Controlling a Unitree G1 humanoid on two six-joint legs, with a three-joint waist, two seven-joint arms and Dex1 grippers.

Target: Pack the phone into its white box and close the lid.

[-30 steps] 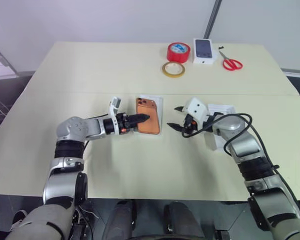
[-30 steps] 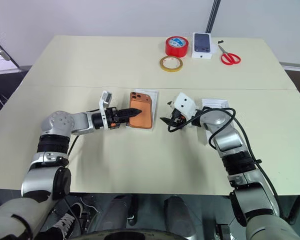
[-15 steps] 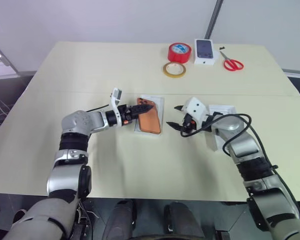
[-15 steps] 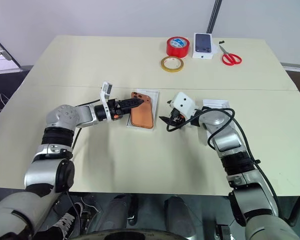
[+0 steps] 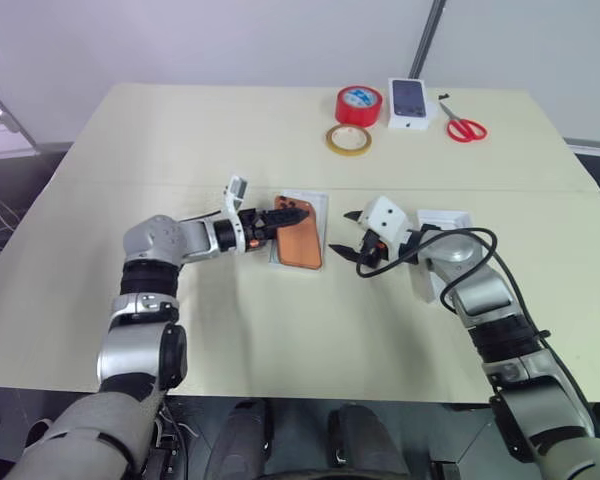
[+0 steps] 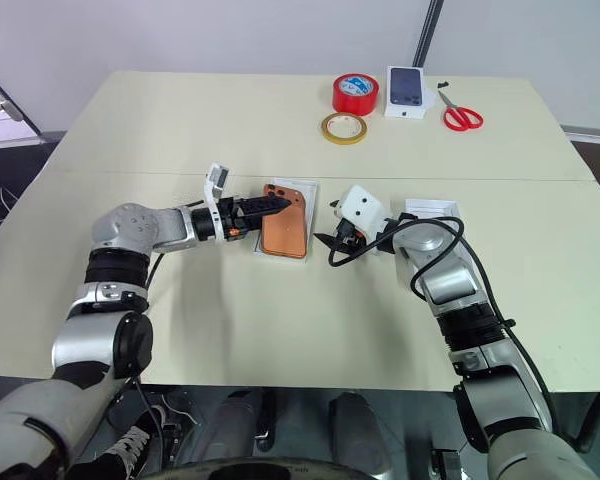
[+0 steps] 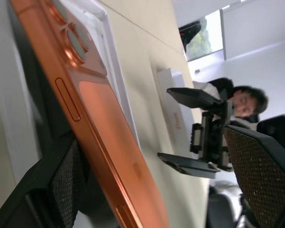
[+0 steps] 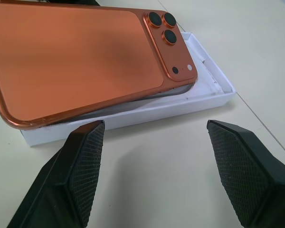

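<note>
two grippers flank the white box (image 5: 302, 229) in the left eye view: the left gripper (image 5: 285, 217) lies over the phone's camera end with its fingers spread, and the right gripper (image 5: 353, 236) waits just beside the box's other long side, fingers apart and empty. the phone (image 5: 298, 232) rests back-up on the box, skewed, one side spilling over the rim. the lid (image 5: 436, 250) lies behind the right gripper, mostly hidden by the arm

right eye view: the same layout, with red tape (image 6: 354, 93), yellow tape (image 6: 342, 127), scissors (image 6: 460, 113) and a small white box (image 6: 405, 90) well apart at the far edge of the table (image 6: 280, 320)

left wrist view: the phone's edge slants between the open fingers (image 7: 66, 180), one pad under it, the other clear of it; nothing is clamped

right wrist view: the phone sits tilted, its near edge riding on the box wall, not down in the tray

the step in hand looks like seating the phone. next, i judge, it needs squaring up and pressing flat before the lid is fetched
</note>
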